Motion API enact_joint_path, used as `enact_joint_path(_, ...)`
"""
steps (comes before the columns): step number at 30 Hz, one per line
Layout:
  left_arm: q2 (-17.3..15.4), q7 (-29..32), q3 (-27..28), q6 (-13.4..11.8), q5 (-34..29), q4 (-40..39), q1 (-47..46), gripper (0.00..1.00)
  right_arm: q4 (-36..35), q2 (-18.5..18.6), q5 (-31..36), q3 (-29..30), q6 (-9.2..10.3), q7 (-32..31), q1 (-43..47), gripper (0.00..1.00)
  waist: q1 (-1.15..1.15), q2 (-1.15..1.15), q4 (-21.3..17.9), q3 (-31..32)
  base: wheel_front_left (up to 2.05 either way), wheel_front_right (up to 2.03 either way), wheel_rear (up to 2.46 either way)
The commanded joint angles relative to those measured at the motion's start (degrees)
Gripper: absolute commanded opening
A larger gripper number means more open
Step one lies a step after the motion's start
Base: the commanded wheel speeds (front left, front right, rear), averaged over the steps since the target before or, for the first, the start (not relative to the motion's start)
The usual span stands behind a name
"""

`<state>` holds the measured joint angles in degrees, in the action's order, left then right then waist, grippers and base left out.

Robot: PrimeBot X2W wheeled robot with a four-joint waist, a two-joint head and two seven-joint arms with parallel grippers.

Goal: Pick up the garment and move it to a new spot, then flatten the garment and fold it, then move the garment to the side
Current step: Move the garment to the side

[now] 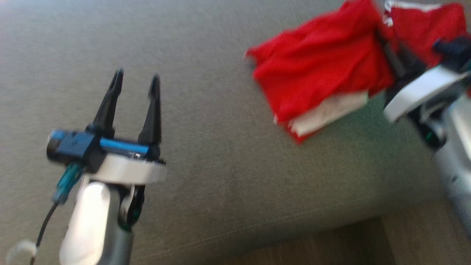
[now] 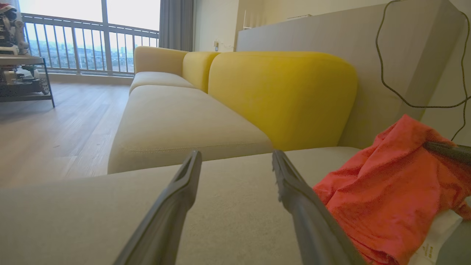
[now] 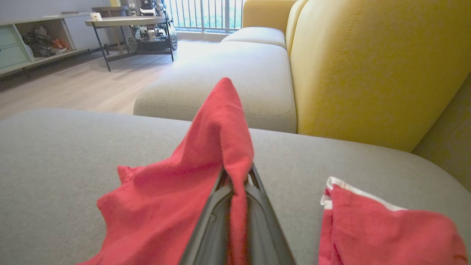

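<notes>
The garment (image 1: 320,66) is red cloth with white trim, hanging from my right gripper over the grey seat cushion (image 1: 220,165) at the upper right of the head view. My right gripper (image 3: 237,173) is shut on a raised fold of the garment (image 3: 220,121), which stands up in a peak above its fingers. Another red cloth with a white edge lies to that gripper's right. My left gripper (image 1: 137,75) hovers open over bare cushion, well to the left of the garment, with nothing between its fingers. In the left wrist view the garment (image 2: 382,191) is to the right of my left gripper (image 2: 235,152).
A yellow sofa back (image 2: 287,95) rises behind the cushion, with a beige seat (image 2: 176,121) beyond it. The cushion's front edge drops to wooden floor (image 1: 331,243). A low table (image 3: 125,22) and shelves stand across the room.
</notes>
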<state>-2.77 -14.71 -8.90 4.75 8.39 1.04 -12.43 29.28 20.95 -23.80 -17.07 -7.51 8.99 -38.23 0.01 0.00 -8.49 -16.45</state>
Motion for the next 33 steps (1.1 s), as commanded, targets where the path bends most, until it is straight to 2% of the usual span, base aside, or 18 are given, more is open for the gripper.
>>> enact_joint_path(1,-1.2,-0.3,0.8,0.7,-1.4,-1.9,-3.6,1.00,-1.1,1.6,-1.2,0.6,0.02,-0.1,-2.8,0.00,-0.01,0.00,-3.7,-4.6,0.00,0.00,0.00)
enact_joint_path(4,-4.0,-0.3,-2.2,1.8,-3.7,-1.0,-8.3,1.00,1.3,3.3,-3.3,2.8,0.02,-0.8,-6.6,0.00,-0.01,0.00,-5.5,-7.8,0.00,0.00,0.00)
enact_joint_path(9,-10.7,0.9,-8.9,2.6,-6.1,0.6,-17.9,1.00,6.9,5.8,-4.1,6.9,0.02,-0.1,-11.8,0.00,-0.01,0.00,-8.3,-12.3,0.00,0.00,0.00)
enact_joint_path(15,-17.7,5.5,-15.9,2.7,-3.4,-0.8,-26.5,1.00,14.0,5.9,-1.8,9.8,0.02,1.9,-16.0,0.00,-0.01,0.00,-12.4,-15.3,0.00,0.00,0.00)
enact_joint_path(24,-21.0,10.3,-18.8,2.7,-0.2,-4.3,-28.2,1.00,22.1,2.0,0.3,10.9,0.02,4.8,-19.8,0.00,-0.01,0.00,-16.2,-17.6,0.00,0.00,0.00)
enact_joint_path(25,-21.2,10.5,-18.8,2.7,-0.1,-4.6,-28.1,1.00,22.7,1.7,0.2,10.8,0.02,5.0,-20.1,0.55,-0.01,0.00,-16.3,-17.8,0.00,0.00,0.00)
enact_joint_path(26,-21.3,10.8,-18.7,2.7,0.0,-4.9,-28.0,1.00,23.3,1.4,0.2,11.0,0.02,5.2,-20.4,1.00,-0.01,0.00,-16.4,-17.9,0.00,0.00,0.00)
enact_joint_path(30,-21.2,11.0,-18.6,2.2,0.6,-5.5,-27.4,1.00,24.4,0.6,0.1,11.8,0.02,5.8,-21.5,1.00,-0.01,0.00,-16.0,-18.0,0.00,0.00,0.00)
enact_joint_path(33,-20.8,10.2,-18.4,1.4,1.1,-5.4,-26.7,1.00,21.9,1.0,0.9,12.8,0.02,6.0,-21.8,1.00,-0.01,0.00,-15.0,-17.4,0.00,0.00,0.00)
